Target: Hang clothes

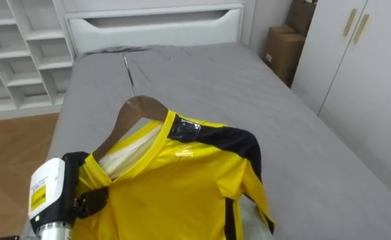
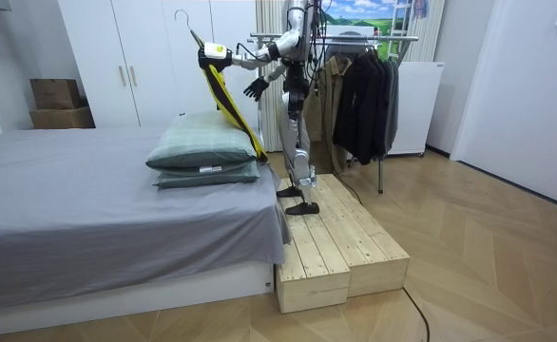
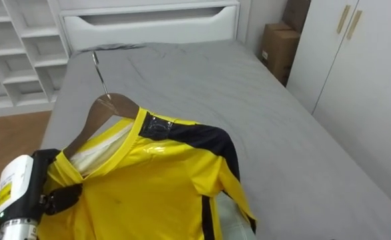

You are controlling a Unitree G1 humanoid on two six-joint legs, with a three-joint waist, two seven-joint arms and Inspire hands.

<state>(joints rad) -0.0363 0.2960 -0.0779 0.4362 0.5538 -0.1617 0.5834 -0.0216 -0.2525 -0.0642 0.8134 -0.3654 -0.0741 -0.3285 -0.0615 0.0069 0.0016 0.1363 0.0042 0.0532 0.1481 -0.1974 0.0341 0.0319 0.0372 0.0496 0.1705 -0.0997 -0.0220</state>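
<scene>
At the lower left of the left eye view, the left hand (image 1: pixel 87 197) is closed: its dark fingers curl round the shoulder of a yellow shirt (image 1: pixel 175 193), at the end of the hanger (image 1: pixel 132 112) inside it. The shirt has a black band over its other shoulder and fills the lower middle of the frame, held above a grey bed (image 1: pixel 202 80). The wooden hanger shows through the collar, and its metal hook (image 1: pixel 130 75) points toward the upper left. White shelves (image 1: pixel 22 60) stand at the upper left, boxes (image 1: pixel 283 50) at the upper right, and a wardrobe (image 1: pixel 362 73) at the right edge.

Seen in the room view, the robot stands upright on a wooden platform (image 2: pixel 340 242) at the bed's end, beside two stacked pillows (image 2: pixel 202 152). The left arm reaches toward the frame's left and holds the shirt high above the pillows. The right hand (image 2: pixel 255 90) hangs lower, near the torso, fingers loosely spread and holding nothing. A rack (image 2: pixel 383 38) of dark clothes (image 2: pixel 359 95) stands behind the robot.

Across the right eye view, the same shirt sits slightly further left.
</scene>
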